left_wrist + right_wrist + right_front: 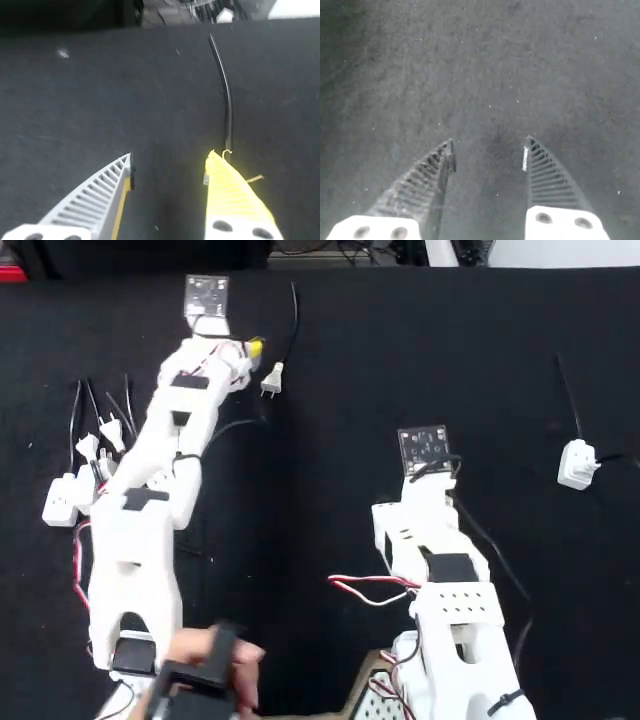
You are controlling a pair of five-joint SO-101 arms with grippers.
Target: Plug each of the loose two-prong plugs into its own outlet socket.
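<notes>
Two empty claws.
Both partly open: left grey-yellow claw (169, 157) near thin black cable (227, 102), right claw (489, 142) above black cloth desk (470, 60).

from where I'm stood, the white left arm (165, 455) sits right over the bunch of small white two-prong plugs (110, 430) and the white outlet block (58, 505), so can't tell how many plugs there are or whether any is seated. their thin black cords (76, 405) melt into the black tablecloth (350, 360). the white boxy socket piece (576, 464) over on the right is too small to say if a plug's pushed in. at the left gripper (167, 165), the long black cable (226, 95) runs in behind the yellow ribbed finger (230, 195), plug end visible in the high view. the white right arm (455, 610) gets chopped by the high view's bottom edge
</notes>
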